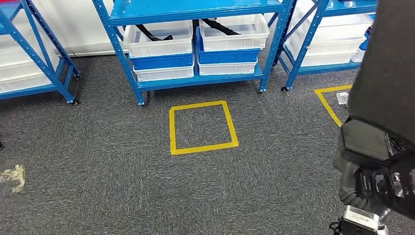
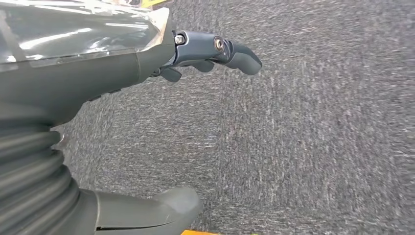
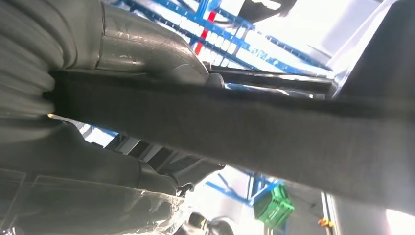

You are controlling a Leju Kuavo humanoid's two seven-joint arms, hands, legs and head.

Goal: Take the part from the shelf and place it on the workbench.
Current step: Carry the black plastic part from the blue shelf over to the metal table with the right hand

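Gripping dark part point(image 3: 254, 127), right hand point(image 3: 142, 54); left hand point(image 2: 161, 63) empty.

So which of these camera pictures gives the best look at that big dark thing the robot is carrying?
The right wrist view: the dark felt-like part stretches across it, gripped by the right hand. The head view catches just a dark slab of it at the right edge above that hand. The left wrist view faces carpet.

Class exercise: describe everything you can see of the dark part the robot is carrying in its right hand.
The dark part is a long, flat, charcoal strip with a matte, felt-like surface. It runs across the right wrist view, widening toward one end. The right robot hand grips it, thumb on one face and fingers on the other. In the head view it rises as a broad dark panel.
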